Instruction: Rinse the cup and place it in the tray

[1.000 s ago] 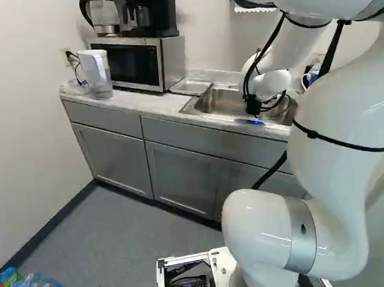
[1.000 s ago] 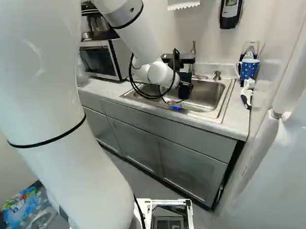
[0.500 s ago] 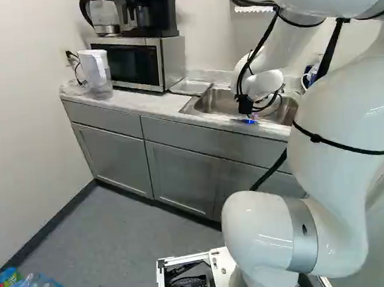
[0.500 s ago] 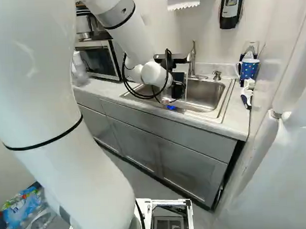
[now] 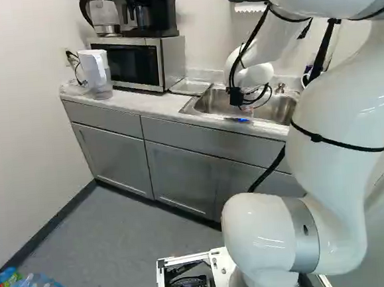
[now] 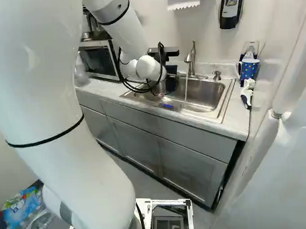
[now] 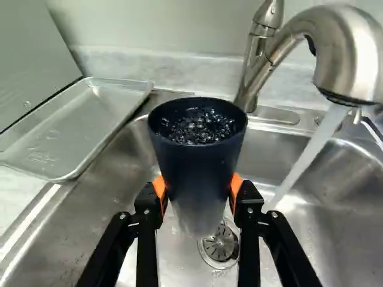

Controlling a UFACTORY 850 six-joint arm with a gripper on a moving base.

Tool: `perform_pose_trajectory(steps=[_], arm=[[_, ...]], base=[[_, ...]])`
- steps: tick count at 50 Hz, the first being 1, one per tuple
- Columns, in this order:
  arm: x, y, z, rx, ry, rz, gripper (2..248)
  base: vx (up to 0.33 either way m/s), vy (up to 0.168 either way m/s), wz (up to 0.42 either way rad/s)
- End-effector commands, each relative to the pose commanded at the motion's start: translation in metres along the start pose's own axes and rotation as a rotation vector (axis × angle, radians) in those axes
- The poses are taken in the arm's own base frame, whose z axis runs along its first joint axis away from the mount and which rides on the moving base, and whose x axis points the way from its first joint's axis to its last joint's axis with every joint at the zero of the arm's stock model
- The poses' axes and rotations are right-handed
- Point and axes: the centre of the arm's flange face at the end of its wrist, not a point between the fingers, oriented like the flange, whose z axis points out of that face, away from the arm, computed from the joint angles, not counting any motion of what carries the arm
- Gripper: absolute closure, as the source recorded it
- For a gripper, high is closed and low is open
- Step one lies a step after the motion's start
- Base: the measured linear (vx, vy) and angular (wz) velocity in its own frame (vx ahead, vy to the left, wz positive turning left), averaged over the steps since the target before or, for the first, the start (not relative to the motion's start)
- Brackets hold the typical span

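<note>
swung away from the silver faucet (image 7: 353,54) toward the flat metal tray (image 7: 72,128) on the pale marbled desk (image 5: 132,105), the white arm (image 6: 148,69) carries the dark-blue tapered cup (image 7: 200,146) with it. clear of the running water (image 7: 308,156), the cup holds bubbly liquid above the steel sink (image 7: 128,158), likely needing to be emptied before placement. gripped between both fingers of the black, orange-padded claw (image 7: 198,185), it stands near upright, mouth up, long axis close to vertical, narrow base toward the drain (image 7: 220,244).
</note>
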Motion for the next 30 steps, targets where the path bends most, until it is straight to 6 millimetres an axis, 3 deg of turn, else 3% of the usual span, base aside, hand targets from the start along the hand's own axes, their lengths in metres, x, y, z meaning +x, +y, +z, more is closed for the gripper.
perform_pose_trajectory(steps=[8,30], arm=[[0.011,-0.008,0.002,0.014,0.019,-0.007,129],[0.031,-0.009,-0.013,0.015,0.066,-0.007,129]], base=[[0.000,0.000,0.000],[0.000,0.000,0.000]])
